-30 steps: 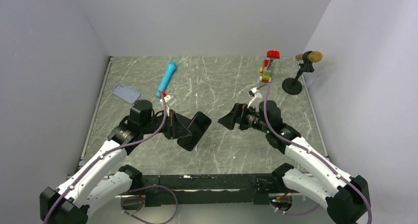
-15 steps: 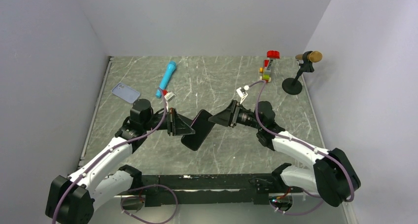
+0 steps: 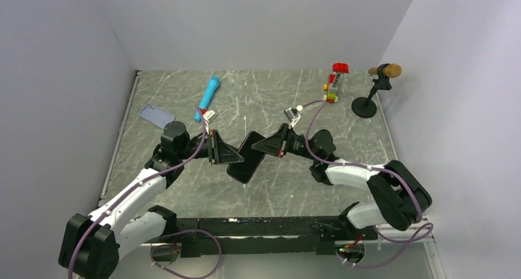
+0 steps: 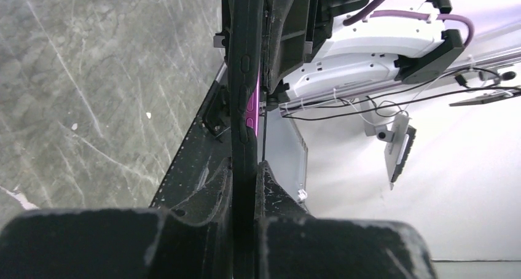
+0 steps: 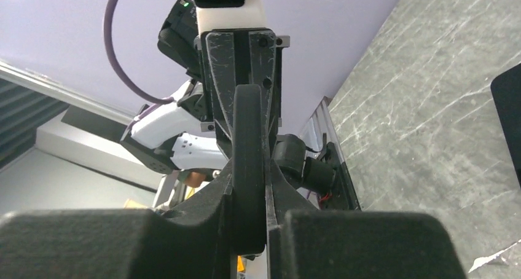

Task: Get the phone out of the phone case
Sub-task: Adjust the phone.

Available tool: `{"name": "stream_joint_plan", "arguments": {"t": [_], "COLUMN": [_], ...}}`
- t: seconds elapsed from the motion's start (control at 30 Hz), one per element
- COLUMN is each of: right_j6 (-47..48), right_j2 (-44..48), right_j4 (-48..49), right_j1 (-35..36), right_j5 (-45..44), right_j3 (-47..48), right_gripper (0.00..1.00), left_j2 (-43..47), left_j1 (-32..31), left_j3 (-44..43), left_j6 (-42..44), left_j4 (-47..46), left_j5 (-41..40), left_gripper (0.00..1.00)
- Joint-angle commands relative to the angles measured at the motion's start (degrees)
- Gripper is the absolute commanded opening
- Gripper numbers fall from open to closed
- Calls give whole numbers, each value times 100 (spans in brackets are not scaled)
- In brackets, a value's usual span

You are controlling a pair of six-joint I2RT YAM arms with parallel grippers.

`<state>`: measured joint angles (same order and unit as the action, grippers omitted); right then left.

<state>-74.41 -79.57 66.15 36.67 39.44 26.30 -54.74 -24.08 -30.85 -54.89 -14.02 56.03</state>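
The table looks like smooth grey-green stone, white-veined, faintly shiny. The black slab has a matt, rubbery-looking edge. The phone case, far left, looks like smooth pale plastic. The left gripper has matt black fingers, scuffed whitish.

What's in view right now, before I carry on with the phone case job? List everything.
phone case: one, pale blue-grey, flat on the table at far left, apart from both hands
black slab: one, black with a purple strip on one edge, gripped between both hands at centre
cylinder: one, light blue, lying at the far side, left of centre
toy brick stack: one, mixed colours with a red top, far right
microphone on stand: one, tan head on a black stand, far right corner
table: one, grey marbled
left hand: one, black, shut on the black slab's left side
right hand: one, black, shut on the black slab's right side
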Motion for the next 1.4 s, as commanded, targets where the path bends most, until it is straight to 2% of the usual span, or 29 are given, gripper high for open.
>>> {"name": "stream_joint_plan", "arguments": {"t": [0.0, 0.07, 0.13, 0.2, 0.23, 0.3, 0.37, 0.4, 0.5, 0.6, 0.77, 0.97, 1.2, 1.37], "right_j6": [369, 551, 771, 966, 1005, 1015, 931, 872, 785, 795, 827, 549, 547, 471], "right_j2": [405, 785, 1051, 1310, 1446, 1733, 2032, 2182, 2539, 2805, 3016, 2833, 2770, 2641], "right_j4": [-401, -744, -1250, -1857, -2021, -2168, -2237, -2227, -2473, -2770, -3048, -2689, -2700, -2545], "right_j1": [123, 122, 121, 124, 111, 47, -83, -168, -372, -498, -542, -549, -544, -551], "right_j5": [-355, -601, -653, -779, -851, -945, -983, -978, -863, -794, -773, -576, -695, -704], "right_j3": [-54, -135, -71, 45, 47, -15, -83, -150, -160, -125, -20, 13, 46, 19], "right_gripper": [12, 9, 0, 0, 0, 0, 0, 0, 0, 0, 0, 0, 0, 0], "left_j2": [-167, -180, -129, -85, -61, 38, 213, 303, 510, 648, 628, 510, 477, 385], "left_j1": [-45, -45, -45, -45, -45, -40, -44, -45, -45, -45, -45, -51, -251, -333], "left_j3": [-156, -85, -20, 4, -22, -97, -99, -56, 148, 273, 150, -17, 151, 190], "left_j6": [-355, -449, -493, -493, -436, -250, -58, -1, 10, 15, 301, 332, 193, 128], "left_j4": [-1151, -1267, -1293, -1219, -1096, -742, -328, -175, -117, -90, 190, 53, -228, -384], "left_j5": [103, 107, 63, 40, 46, 1, -145, -232, -281, -285, -256, -30, 30, 53], "left_gripper": [0, 0, 0, 0, 7, 34, 65, 75, 82, 80, 71, 55, 47, 36]}}
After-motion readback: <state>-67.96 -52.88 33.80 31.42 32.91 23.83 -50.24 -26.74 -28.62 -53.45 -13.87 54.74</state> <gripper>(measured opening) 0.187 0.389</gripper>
